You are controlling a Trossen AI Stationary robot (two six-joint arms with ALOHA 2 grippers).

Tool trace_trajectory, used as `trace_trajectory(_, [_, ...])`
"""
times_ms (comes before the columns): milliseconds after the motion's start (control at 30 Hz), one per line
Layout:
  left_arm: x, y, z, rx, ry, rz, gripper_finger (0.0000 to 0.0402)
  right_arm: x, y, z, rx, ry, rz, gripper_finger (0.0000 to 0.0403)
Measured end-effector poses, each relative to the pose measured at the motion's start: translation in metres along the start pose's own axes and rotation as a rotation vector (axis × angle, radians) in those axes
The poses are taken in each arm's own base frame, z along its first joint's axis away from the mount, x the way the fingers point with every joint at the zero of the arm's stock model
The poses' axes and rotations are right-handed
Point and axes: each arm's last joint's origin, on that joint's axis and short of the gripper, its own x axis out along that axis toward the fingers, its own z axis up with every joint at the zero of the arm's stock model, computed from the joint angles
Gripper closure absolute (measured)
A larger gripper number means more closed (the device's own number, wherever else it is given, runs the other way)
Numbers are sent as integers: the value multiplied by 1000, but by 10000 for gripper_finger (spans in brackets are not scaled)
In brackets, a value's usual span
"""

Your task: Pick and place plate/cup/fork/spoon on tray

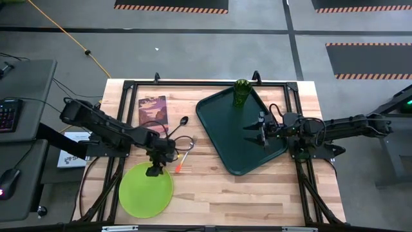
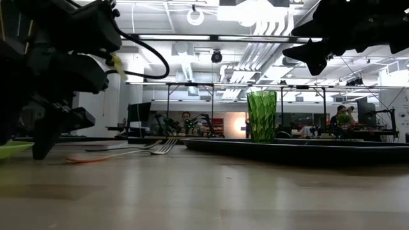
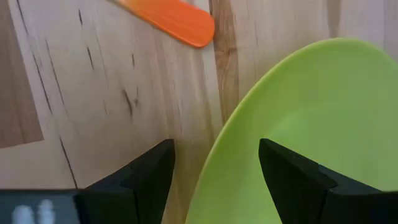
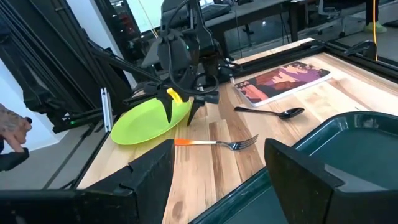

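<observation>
The lime-green plate lies flat on the wooden table near its front left. My left gripper is open and points down at the plate's far rim, with one finger over the plate and one over the wood. The orange-handled fork lies on the table just right of it. The dark spoon lies farther back. The green cup stands upright in the far corner of the dark-green tray. My right gripper hovers open and empty over the tray. My left gripper straddles the plate's far rim from above, fingers pointing down, one finger inside the rim and one outside. I cannot tell whether either finger touches the plate. The plate lies flat on the table.
A maroon picture book lies at the far left of the table, behind the spoon. A loose cable loops near the fork. Bare wood lies between plate and tray. A person's hand shows beyond the table's front side.
</observation>
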Motion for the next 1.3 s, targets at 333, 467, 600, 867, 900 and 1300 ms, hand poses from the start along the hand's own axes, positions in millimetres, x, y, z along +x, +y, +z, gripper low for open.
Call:
trace_trajectory(333, [2,-2,-1,30,2,-12,244,0,-1,-1,-7,4,-18,162])
trace_trajectory(467, [4,-3,-3,42,26,-63,330,0,-1,-1,-22,7,-20,162])
trace_trajectory(600, [2,-3,-2,51,23,-115,390,0,-1,-1,-25,7,-20,162])
trace_trajectory(867, [-34,-9,25,5,-93,-137,398,0,-1,-1,-25,8,-20,162])
trace_trajectory(900, [-44,-12,29,2,-116,-134,399,0,-1,-1,-25,8,-20,162])
trace_trajectory(1300, [-137,-30,94,-51,-802,311,400,0,-1,0,1,2,-17,162])
